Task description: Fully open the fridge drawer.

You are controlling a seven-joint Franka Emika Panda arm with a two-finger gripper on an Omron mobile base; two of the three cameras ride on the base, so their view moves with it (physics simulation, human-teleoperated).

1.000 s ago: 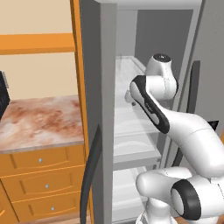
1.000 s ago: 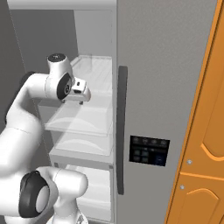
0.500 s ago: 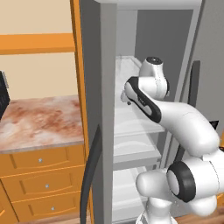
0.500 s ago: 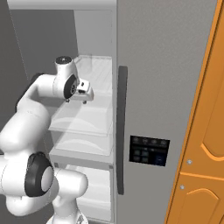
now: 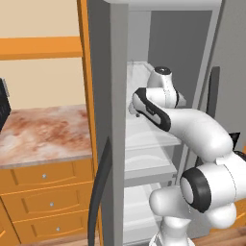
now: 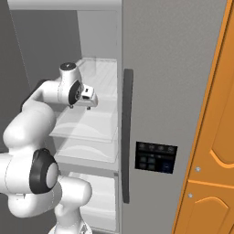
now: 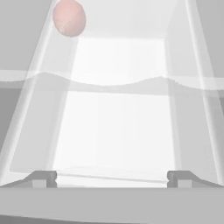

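The grey fridge (image 5: 103,72) stands with its door swung open, and stacked translucent drawers (image 5: 146,139) show inside. My arm reaches in at the upper drawer (image 6: 89,123). My gripper (image 5: 136,111) (image 6: 86,106) hangs just above that drawer, pointing down into it. In the hand view the gripper (image 7: 111,178) is open, its fingertips (image 7: 43,178) wide apart with nothing between them. The drawer's wavy clear front rim (image 7: 109,82) crosses the hand view above them. I cannot tell whether the fingers touch the drawer.
A pinkish round item (image 7: 69,17) lies at the far end inside the drawer. The open door's black curved handle (image 5: 98,192) hangs at left, beside a marbled counter (image 5: 43,132) over orange drawers. The shut fridge door (image 6: 169,91) carries a dark handle (image 6: 127,137) and a control panel (image 6: 154,156).
The arm has swung a little further into the fridge, and the hand has shifted slightly left in the left base view. The gripper stays over the upper drawer.
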